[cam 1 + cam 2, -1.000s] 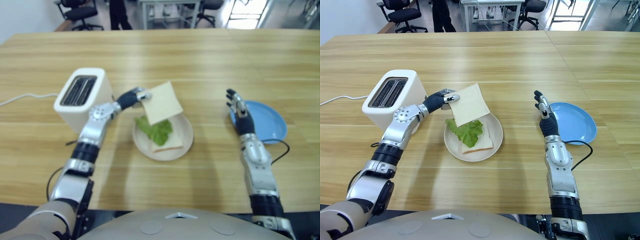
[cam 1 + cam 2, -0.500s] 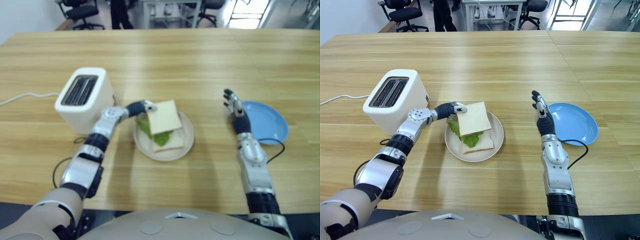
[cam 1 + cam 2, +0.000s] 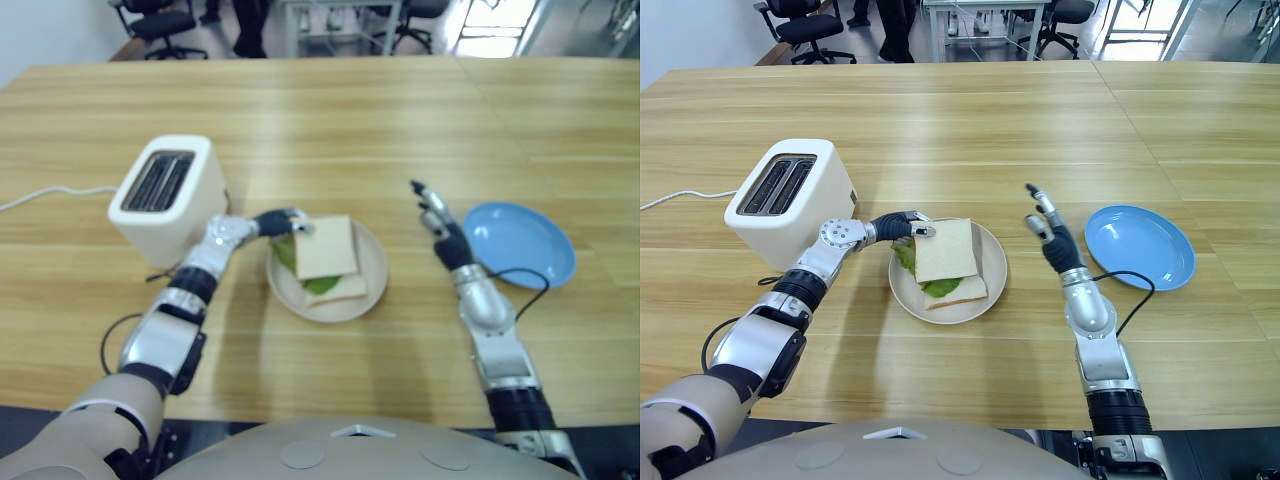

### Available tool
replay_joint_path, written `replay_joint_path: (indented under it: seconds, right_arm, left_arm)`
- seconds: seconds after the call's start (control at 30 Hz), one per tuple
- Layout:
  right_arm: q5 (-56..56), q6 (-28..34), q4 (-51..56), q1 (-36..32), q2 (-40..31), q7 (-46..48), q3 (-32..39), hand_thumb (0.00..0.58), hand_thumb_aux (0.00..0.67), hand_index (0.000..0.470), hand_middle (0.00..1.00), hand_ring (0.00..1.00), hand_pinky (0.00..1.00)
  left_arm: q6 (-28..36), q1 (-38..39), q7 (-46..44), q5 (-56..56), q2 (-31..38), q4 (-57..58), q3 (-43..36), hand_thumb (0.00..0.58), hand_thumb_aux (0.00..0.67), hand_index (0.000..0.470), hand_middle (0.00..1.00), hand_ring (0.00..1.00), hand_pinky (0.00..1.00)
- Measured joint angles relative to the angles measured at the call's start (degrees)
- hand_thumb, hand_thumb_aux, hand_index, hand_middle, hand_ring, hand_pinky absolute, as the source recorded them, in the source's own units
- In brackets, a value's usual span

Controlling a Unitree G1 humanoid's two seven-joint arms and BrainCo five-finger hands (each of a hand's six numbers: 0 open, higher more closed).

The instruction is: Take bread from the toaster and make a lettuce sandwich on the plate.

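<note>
Left hand (image 3: 898, 226) is pinching the top slice (image 3: 946, 250) by its corner over the lettuce (image 3: 938, 288), right hand (image 3: 1048, 224) is hovering open; a sticky release is risking dragging the slice askew.

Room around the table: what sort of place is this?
Probably an office or lab, not a kitchen: wheeled office chairs stand behind the long wooden table, and the toaster sits on it with its cord trailing off.
</note>
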Motion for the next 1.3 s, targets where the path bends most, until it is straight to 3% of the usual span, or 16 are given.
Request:
replay_joint_path:
  seconds: [0.23, 0.43, 0.73, 1.03, 1.07, 1.1, 1.13, 1.17, 1.2, 1.23, 1.3]
  right_arm:
    - [-23.99, -2.51, -2.07, -0.12, -5.84, -3.84, 11.2, 0.0, 0.0, 0.0, 0.0, 0.0, 0.0]
    - [-36.67, -1.44, -2.37, -0.28, -8.99, -5.98, 16.57, 0.0, 0.0, 0.0, 0.0, 0.0, 0.0]
    - [-43.88, 1.2, -2.88, -0.34, -11.34, -6.87, 18.8, 0.0, 0.0, 0.0, 0.0, 0.0, 0.0]
    - [-44.48, 1.76, -4.84, 0.11, -11.41, -7.18, 18.82, 0.0, 0.0, 0.0, 0.0, 0.0, 0.0]
    - [-44.49, 1.77, -4.9, 0.29, -11.48, -7.18, 18.82, 0.0, 0.0, 0.0, 0.0, 0.0, 0.0]
    - [-44.5, 1.77, -5.09, 0.49, -11.62, -7.18, 18.82, 0.0, 0.0, 0.0, 0.0, 0.0, 0.0]
    - [-44.51, 1.78, -5.52, 0.56, -11.78, -7.18, 18.83, 0.0, 0.0, 0.0, 0.0, 0.0, 0.0]
    - [-44.52, 1.81, -6.22, 0.63, -11.9, -7.18, 18.81, 0.0, 0.0, 0.0, 0.0, 0.0, 0.0]
    - [-44.52, 1.82, -7.11, 0.77, -12.0, -7.17, 18.8, 0.0, 0.0, 0.0, 0.0, 0.0, 0.0]
    - [-44.52, 1.84, -7.88, 0.99, -12.1, -7.16, 18.79, 0.0, 0.0, 0.0, 0.0, 0.0, 0.0]
    - [-44.52, 1.92, -9.19, 1.64, -12.35, -7.04, 18.78, 0.0, 0.0, 0.0, 0.0, 0.0, 0.0]
  left_arm:
    - [-0.51, 0.28, -0.19, 1.13, -0.35, -0.11, -0.73, 0.58, 0.67, 0.46, 1.0, 1.0, 1.0]
    - [-0.58, 0.42, -0.62, 1.48, -0.33, -0.43, -1.1, 0.58, 0.67, 0.46, 1.0, 1.0, 1.0]
    - [0.3, 0.77, -2.35, 1.95, -0.03, -1.56, -2.09, 0.58, 0.67, 0.46, 1.0, 1.0, 1.0]
    - [5.39, 3.83, -6.04, 1.22, 0.07, -6.82, -2.44, 0.58, 0.67, 0.46, 1.0, 1.0, 1.0]
    - [5.9, 4.18, -6.12, 1.29, 0.1, -7.29, -2.73, 0.58, 0.67, 0.46, 0.88, 0.88, 0.88]
    - [6.28, 4.47, -6.12, 1.42, 0.22, -7.91, -3.04, 0.58, 0.67, 0.46, 0.88, 0.88, 0.88]
    - [6.7, 4.49, -6.13, 1.48, 0.39, -8.3, -3.18, 0.58, 0.67, 0.46, 0.56, 0.56, 0.56]
    - [7.05, 4.51, -6.16, 1.69, 0.61, -8.78, -3.39, 0.58, 0.67, 0.46, 0.44, 0.44, 0.44]
    - [7.3, 4.65, -6.18, 1.85, 0.76, -9.4, -3.5, 0.58, 0.67, 0.46, 0.44, 0.44, 0.44]
    - [7.5, 4.85, -6.23, 1.97, 0.87, -9.94, -3.61, 0.521, 0.457, 0.314, 0.0, 0.0, 0.0]
    - [7.87, 5.3, -6.28, 2.33, 1.23, -11.1, -4.2, 0.512, 0.441, 0.303, 0.0, 0.0, 0.0]
